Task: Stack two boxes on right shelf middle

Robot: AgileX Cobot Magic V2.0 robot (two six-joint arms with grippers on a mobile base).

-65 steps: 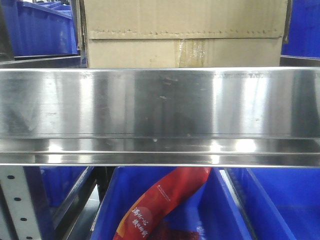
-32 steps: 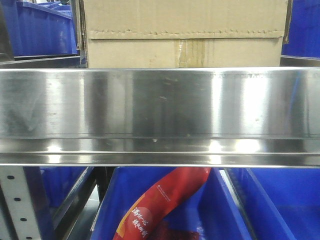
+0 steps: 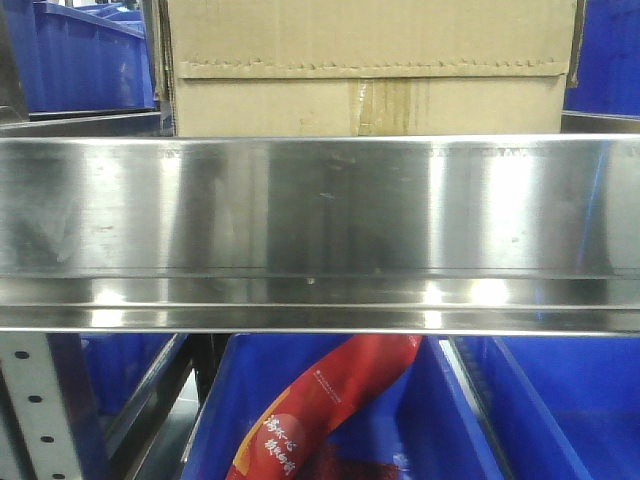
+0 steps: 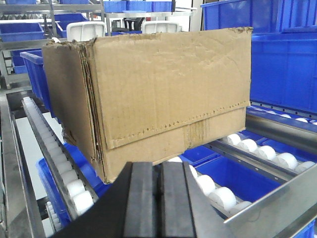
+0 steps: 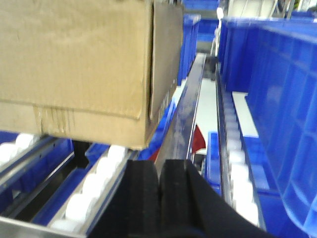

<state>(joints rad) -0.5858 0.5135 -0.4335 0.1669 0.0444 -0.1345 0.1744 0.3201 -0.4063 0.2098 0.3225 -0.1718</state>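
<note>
One cardboard box [image 3: 365, 65] sits on the roller lanes behind the shelf [image 3: 320, 205] rim, at top centre of the front view.

Its taped seam and serrated flap edge face forward. Both wrist views show white rollers [image 4: 74, 191] beneath it and blue bins [image 5: 277, 89] alongside. The left gripper [image 4: 159, 203] and right gripper [image 5: 160, 198] sit low in frame, pads pressed together with nothing between, apart from the box. A red packet [image 3: 320, 405] lies in a bin below the rim.

The shelf [image 3: 320, 205] rim hides the box [image 3: 365, 70] bottom; the frame crops its top. A red packet [image 3: 320, 410] is half hidden.
</note>
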